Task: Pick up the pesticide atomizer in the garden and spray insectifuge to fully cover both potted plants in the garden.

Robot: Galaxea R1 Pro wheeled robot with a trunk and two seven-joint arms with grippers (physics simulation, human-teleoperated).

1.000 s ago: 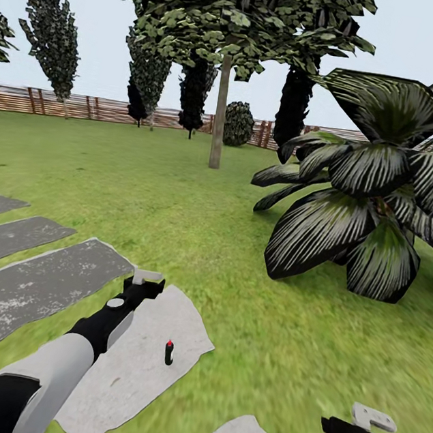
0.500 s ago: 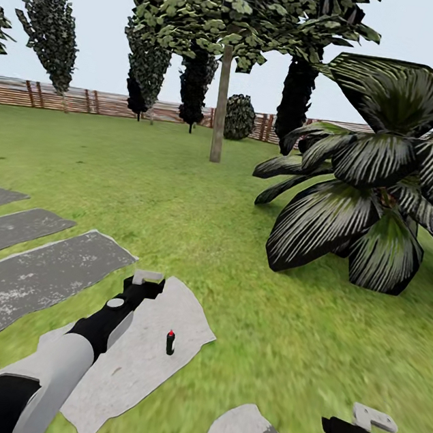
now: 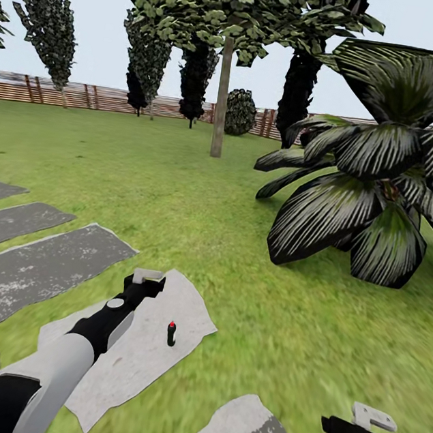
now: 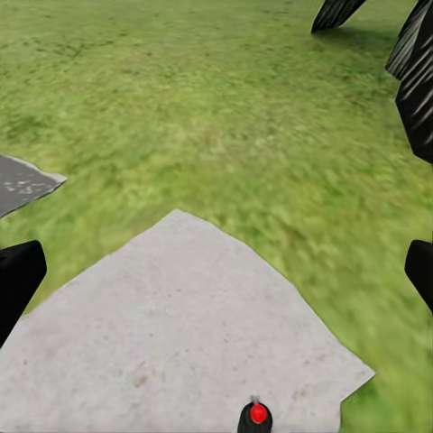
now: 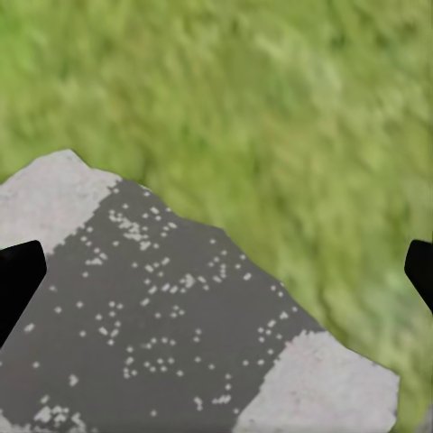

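The pesticide atomizer [image 3: 171, 334], a small dark bottle with a red top, stands upright on a pale stepping stone [image 3: 147, 365] in the lawn. In the left wrist view its red top [image 4: 258, 415] peeks in at the picture's edge. My left gripper [image 3: 147, 277] hovers open over the same stone, a short way to the left of the bottle and not touching it; both dark fingertips [image 4: 18, 280] sit wide apart. Low on the right, my right gripper [image 3: 373, 417] is open above another stone [image 5: 162, 316]. The potted plants are out of view.
A big striped-leaf agave [image 3: 380, 177] spreads at the right. A thin tree trunk [image 3: 223, 97] stands mid-lawn, with dark trees and a wooden fence [image 3: 89, 95] behind. Grey stepping stones [image 3: 37, 267] run off to the left. Open grass lies between the stones and the agave.
The whole picture has shifted: the lawn, stones and bottle sit a little higher in the head view, so the camera moved. Both arms hold the same pose.
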